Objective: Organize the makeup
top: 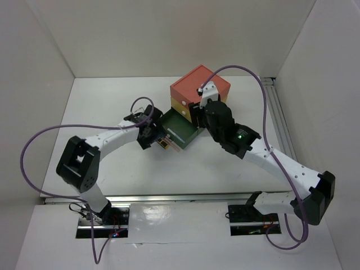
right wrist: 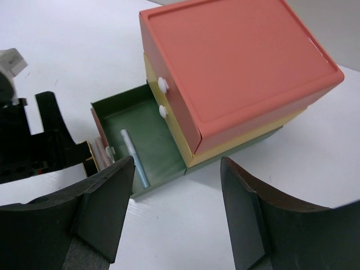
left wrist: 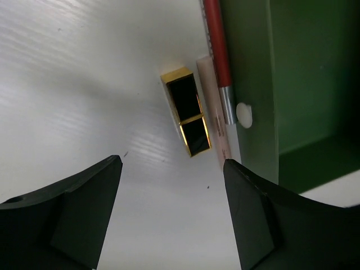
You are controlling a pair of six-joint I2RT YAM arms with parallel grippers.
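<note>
A black-and-gold lipstick (left wrist: 188,115) lies on the white table just outside the open green drawer (left wrist: 256,79). Between it and the drawer front lie a pale pink tube (left wrist: 215,121) and a red stick with a silver end (left wrist: 217,50). My left gripper (left wrist: 171,166) is open and empty, hovering just short of the lipstick; it also shows in the top view (top: 154,136). A blue stick (right wrist: 134,158) lies inside the green drawer (right wrist: 152,126). My right gripper (right wrist: 177,166) is open and empty above the drawer's near corner, and shows in the top view (top: 198,115). Other makeup is out of view.
The coral-yellow-green drawer box (top: 201,89) stands at the table's back centre, its coral and yellow drawers shut with white knobs (right wrist: 163,84). The green drawer (top: 179,127) juts out toward the left arm. White walls enclose the table on three sides.
</note>
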